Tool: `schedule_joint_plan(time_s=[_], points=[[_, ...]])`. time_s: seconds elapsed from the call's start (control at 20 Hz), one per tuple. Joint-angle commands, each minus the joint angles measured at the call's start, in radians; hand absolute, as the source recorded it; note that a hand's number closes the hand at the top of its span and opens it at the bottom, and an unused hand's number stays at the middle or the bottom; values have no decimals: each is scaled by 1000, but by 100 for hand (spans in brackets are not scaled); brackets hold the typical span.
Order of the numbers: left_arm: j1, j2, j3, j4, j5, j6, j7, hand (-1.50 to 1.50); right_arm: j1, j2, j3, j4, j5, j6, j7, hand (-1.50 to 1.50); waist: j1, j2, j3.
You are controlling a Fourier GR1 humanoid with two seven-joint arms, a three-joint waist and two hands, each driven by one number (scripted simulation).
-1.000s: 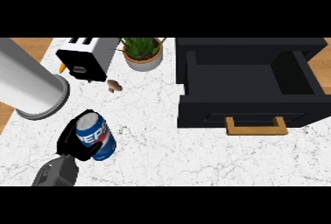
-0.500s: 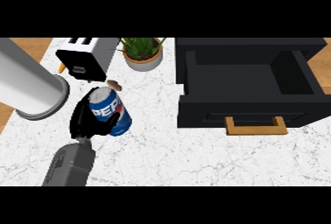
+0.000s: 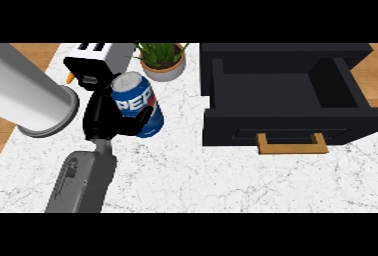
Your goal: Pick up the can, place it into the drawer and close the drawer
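Note:
My left hand is shut on a blue Pepsi can, with the palm on the can's left side and the thumb curled across its lower front. The can is held upright, tilted slightly, above the white marble counter left of centre. Its silver top faces me. To the right, apart from the can, stands the black drawer unit. Its drawer is pulled open and shows a dark, bare inside, and a wooden handle sits on the front. My right hand does not show.
A large grey cylinder fills the left edge beside my hand. Behind the can are a white and black toaster and a potted plant. Wooden floor shows past the counter's left and right edges.
My left hand has lifted the can off the counter and carried it away from me and a little to the right, toward the toaster and plant. The drawer has stayed open.

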Motion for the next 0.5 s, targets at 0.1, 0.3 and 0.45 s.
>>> schedule_joint_plan(time_s=[0.1, 0.3, 0.45], points=[[-42, 4, -30, -91, -33, 55, 79, 150, -40, 2, -9, 76, 48, 29, -40, -150, 2, 1, 0], [-171, 17, -31, -65, -47, 118, 160, 150, 22, -8, -58, 51, -49, 51, -38, -150, -5, 1, 0], [-287, -3, -92, 0, -71, 221, 162, 150, -28, 1, 0, -5, -9, -23, 26, -150, -6, 3, 0]])
